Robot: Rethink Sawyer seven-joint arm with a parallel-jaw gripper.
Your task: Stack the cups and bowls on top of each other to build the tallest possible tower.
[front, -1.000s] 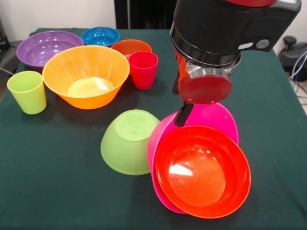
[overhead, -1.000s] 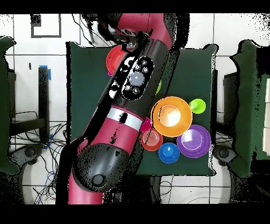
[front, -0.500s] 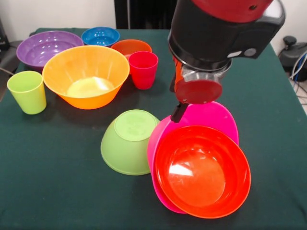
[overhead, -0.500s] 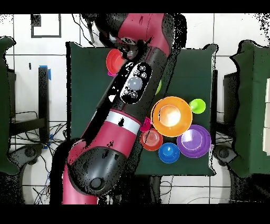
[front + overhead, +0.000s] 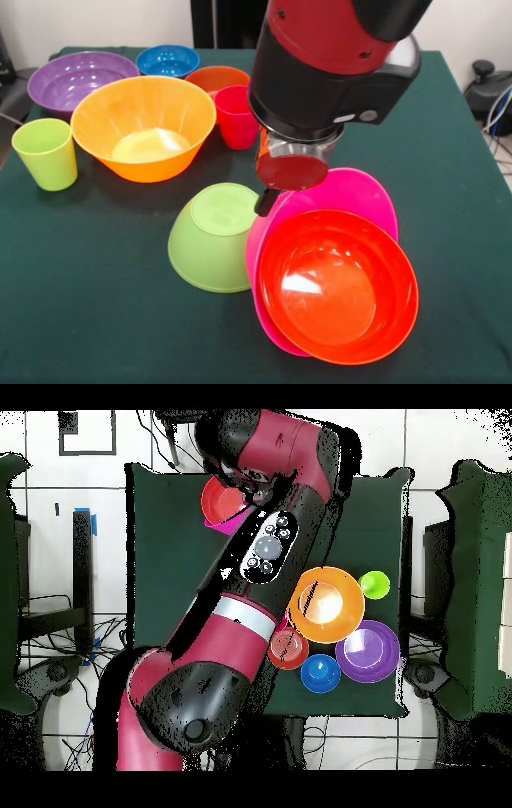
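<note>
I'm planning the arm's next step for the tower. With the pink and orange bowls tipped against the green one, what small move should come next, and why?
Probably ease the gripper down onto the pink bowl's upper rim. That bowl, with the orange bowl nested in it, leans tilted against the rim-down lime green bowl instead of sitting level on top. The gripper hangs just above that rim; whether its jaws are open is unclear.

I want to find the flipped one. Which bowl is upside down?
The lime green bowl. Its flat bottom faces up, and it sits beside the pink bowl. All the other bowls show their open insides.
</note>
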